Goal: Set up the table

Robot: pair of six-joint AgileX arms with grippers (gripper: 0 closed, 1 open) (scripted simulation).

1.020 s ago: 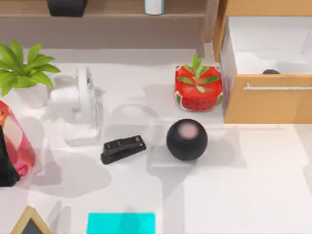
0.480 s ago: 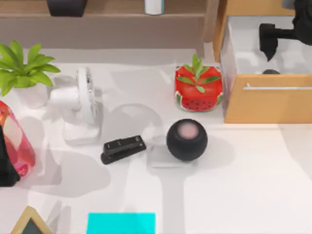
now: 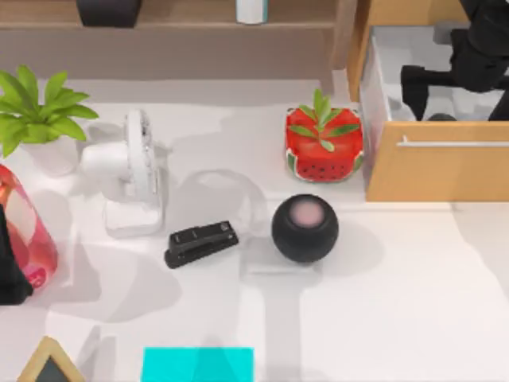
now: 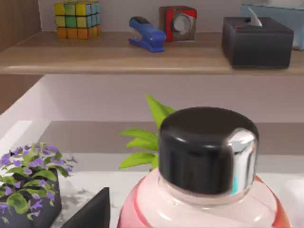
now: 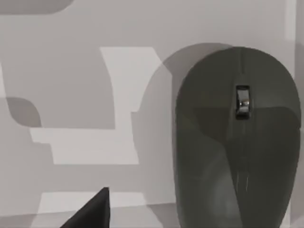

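The white table (image 3: pixel 398 302) carries a scatter of desk items. At its back right, a light-wood drawer (image 3: pixel 437 167) stands pulled open with a dark mouse (image 3: pixel 441 117) inside. My right gripper (image 3: pixel 459 103) hangs open over the drawer, just above the mouse. In the right wrist view the grey mouse (image 5: pixel 237 142) lies on the drawer floor beside one fingertip (image 5: pixel 92 211), untouched. My left gripper (image 3: pixel 6 267) sits parked and open at the table's left edge, behind a red bottle (image 3: pixel 28 227) with a black cap (image 4: pixel 206 147).
On the table sit a potted plant (image 3: pixel 36 115), white fan (image 3: pixel 135 175), black stapler (image 3: pixel 200 243), black round speaker (image 3: pixel 305 228), watermelon-shaped pot (image 3: pixel 324 143), cyan pad (image 3: pixel 197 364) and wooden frame (image 3: pixel 48 364). A brown shelf (image 3: pixel 183 16) runs along the back.
My right arm has come into view at the top right and moved left and down over the open drawer. Nothing on the table has moved.
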